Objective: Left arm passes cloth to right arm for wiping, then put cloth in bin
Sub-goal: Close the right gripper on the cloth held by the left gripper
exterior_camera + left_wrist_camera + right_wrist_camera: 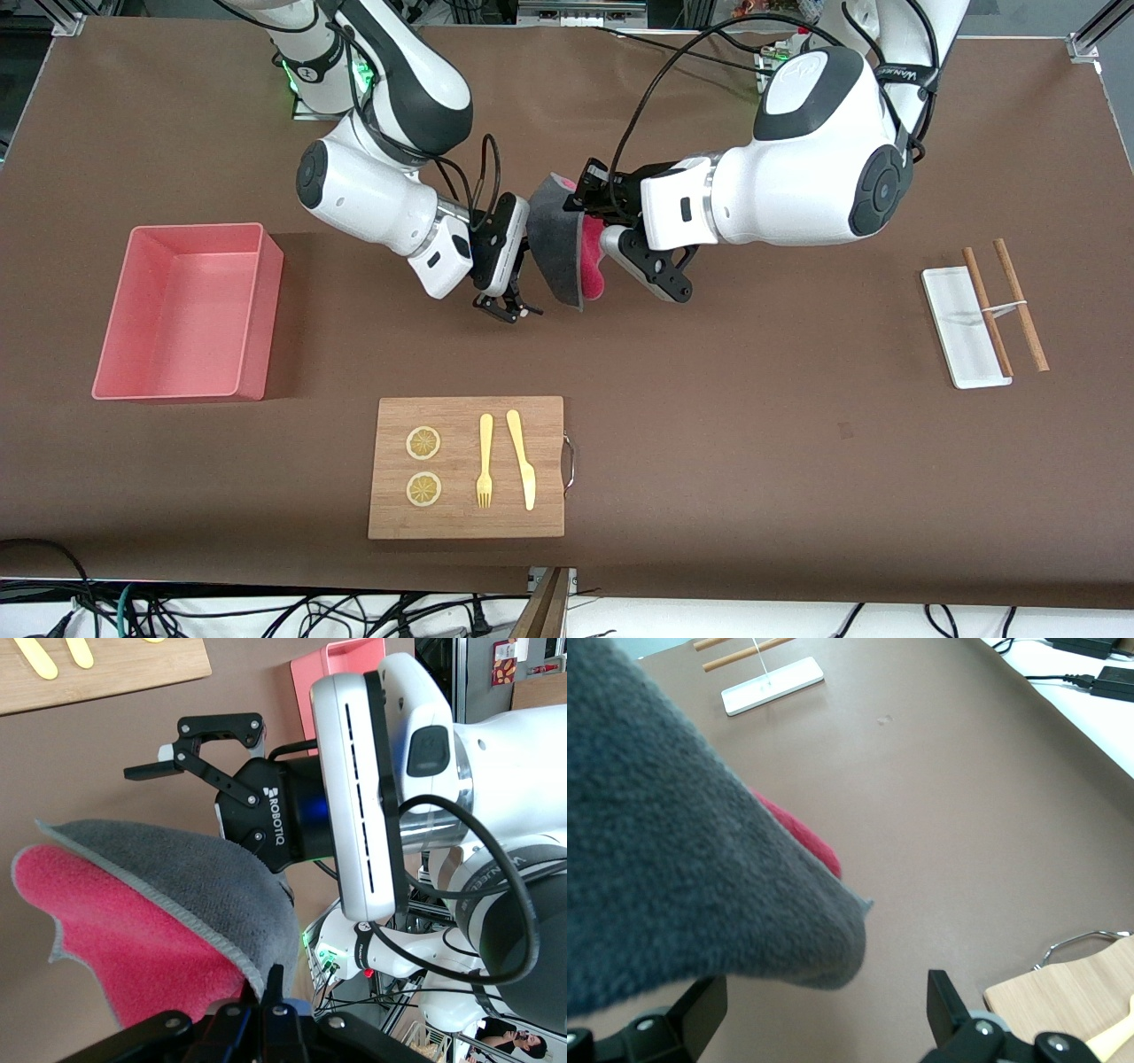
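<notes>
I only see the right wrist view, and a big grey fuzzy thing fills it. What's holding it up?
Observer: The left gripper is shut on the top edge of that cloth, so it hangs in the air.
Operator: Is my gripper touching it?
Observer: It may be; the right gripper is right beside the cloth, with no clear gap between them.
Operator: Where's the bin?
Observer: The pink bin sits toward the right arm's end of the table.

A rectangular bamboo cutting board (467, 468) lies near the table's front-camera edge, carrying two lemon slices (423, 443), a yellow plastic fork (485, 461) and a yellow plastic knife (522, 458). Toward the left arm's end, two wooden chopsticks (1005, 304) lean across a small white rectangular tray (957, 332).
</notes>
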{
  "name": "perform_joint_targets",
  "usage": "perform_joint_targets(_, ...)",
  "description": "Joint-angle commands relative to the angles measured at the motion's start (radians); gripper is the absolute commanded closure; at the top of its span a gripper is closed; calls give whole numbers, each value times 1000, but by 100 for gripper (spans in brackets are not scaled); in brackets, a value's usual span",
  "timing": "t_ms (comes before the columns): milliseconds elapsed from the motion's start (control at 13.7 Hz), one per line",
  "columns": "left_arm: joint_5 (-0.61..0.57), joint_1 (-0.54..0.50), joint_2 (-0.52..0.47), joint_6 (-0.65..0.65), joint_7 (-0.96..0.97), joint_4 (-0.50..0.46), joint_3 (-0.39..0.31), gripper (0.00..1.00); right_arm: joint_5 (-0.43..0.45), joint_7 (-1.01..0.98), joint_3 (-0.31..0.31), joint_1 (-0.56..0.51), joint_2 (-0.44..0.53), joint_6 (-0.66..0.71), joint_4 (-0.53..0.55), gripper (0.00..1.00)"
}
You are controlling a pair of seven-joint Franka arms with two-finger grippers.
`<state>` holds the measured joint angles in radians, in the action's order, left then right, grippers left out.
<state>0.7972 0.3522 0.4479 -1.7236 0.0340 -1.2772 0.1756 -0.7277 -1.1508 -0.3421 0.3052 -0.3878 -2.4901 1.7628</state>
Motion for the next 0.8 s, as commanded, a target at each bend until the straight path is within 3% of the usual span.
perform_joint_targets(0,19,-1,5,7,12,19,-4,100,11,25,3,25,-13,-41,-23,0)
perform_joint_targets(438,17,-2,5,7,14,19,-5,100,21,131,5,98,-23,-127,-23,0)
perform_joint_targets(510,17,-2,5,7,14,19,-5,100,22,131,5,98,-23,-127,-25,8)
perform_joint_targets(656,17,-2,5,7,14,19,-5,100,22,132,5,98,-25,-125,-25,49)
perform_joint_targets(729,19,-2,5,7,15,19,-4,100,21,132,5,97,-25,-124,-25,74)
